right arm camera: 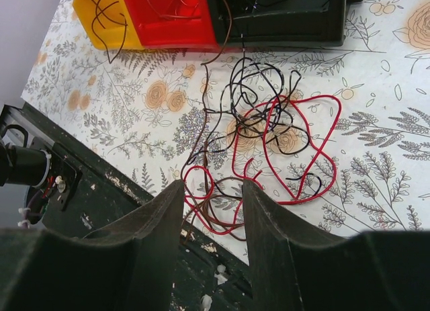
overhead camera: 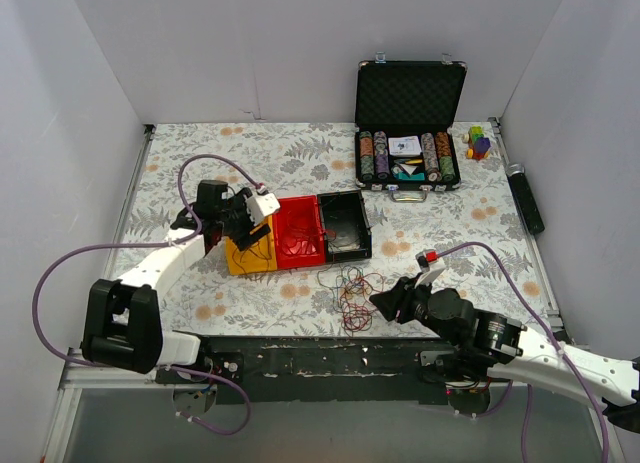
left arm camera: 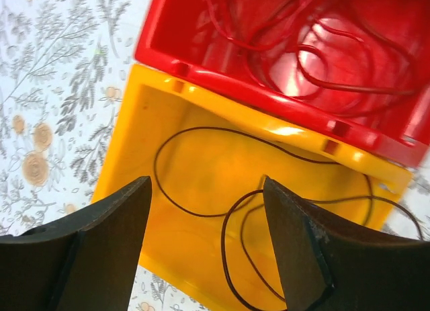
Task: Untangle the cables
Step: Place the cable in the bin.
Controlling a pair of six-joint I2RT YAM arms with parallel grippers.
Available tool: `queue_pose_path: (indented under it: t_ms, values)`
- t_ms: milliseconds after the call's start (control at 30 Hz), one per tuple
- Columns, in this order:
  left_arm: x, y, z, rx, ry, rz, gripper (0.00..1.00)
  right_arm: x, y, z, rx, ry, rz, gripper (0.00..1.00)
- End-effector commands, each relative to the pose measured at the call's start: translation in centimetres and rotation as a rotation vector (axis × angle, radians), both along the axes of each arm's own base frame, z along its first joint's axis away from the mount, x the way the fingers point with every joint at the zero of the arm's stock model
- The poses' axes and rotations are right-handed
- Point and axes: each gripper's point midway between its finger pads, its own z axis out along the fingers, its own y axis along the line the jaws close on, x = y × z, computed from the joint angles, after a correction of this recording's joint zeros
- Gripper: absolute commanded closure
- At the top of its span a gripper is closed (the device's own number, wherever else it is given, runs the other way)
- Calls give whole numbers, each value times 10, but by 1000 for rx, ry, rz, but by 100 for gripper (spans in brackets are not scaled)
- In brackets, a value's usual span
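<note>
The cables point(right arm camera: 259, 133) lie as a loose tangle of red, black and brown strands on the floral cloth, near the table's front edge point(overhead camera: 348, 293). My right gripper point(right arm camera: 211, 187) hovers over the tangle's near end, jaws open, with strands showing below the gap. In the top view it point(overhead camera: 385, 303) sits just right of the tangle. My left gripper point(left arm camera: 205, 183) is open above the yellow bin point(left arm camera: 201, 163), where a dark brown cable point(left arm camera: 222, 243) lies loose. A red cable point(left arm camera: 349, 89) is coiled in the red bin point(left arm camera: 222, 82).
Yellow point(overhead camera: 243, 261), red point(overhead camera: 298, 238) and black point(overhead camera: 345, 228) bins stand in a row left of centre. An open poker chip case point(overhead camera: 410, 128) is at the back right, with small coloured blocks point(overhead camera: 480, 141) and a dark cylinder point(overhead camera: 527, 198) near the right wall.
</note>
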Motion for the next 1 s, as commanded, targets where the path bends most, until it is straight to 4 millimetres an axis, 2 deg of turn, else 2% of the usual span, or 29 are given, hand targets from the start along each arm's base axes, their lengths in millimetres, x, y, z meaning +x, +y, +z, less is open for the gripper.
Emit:
queue_pose_path:
  t_ms: [0, 233, 333, 467, 567, 700, 833, 900, 967]
  values:
    - [35, 12, 14, 14, -112, 118, 33, 5, 4, 18, 49, -23, -23, 53]
    - [42, 16, 12, 21, -117, 156, 34, 5, 2, 20, 55, -25, -28, 53]
    - [52, 23, 21, 34, -167, 197, 34, 5, 1, 21, 58, -28, -29, 53]
    - [68, 21, 58, -21, -233, 242, 30, 6, 2, 22, 59, -32, -28, 52]
    - [72, 11, 96, -91, -255, 235, 27, 6, 1, 21, 50, -30, -31, 46]
    - [73, 11, 139, -159, -308, 268, 21, 7, 2, 18, 35, -25, -39, 36]
    - [60, 2, 173, -240, -331, 235, 15, 10, 1, 8, -3, -13, -56, 33]
    - [47, -11, 181, -288, -304, 165, 14, 10, 4, 3, -20, -11, -46, 33]
    - [26, -28, 181, -334, -245, 63, 15, 9, 10, -2, -33, -14, -22, 33]
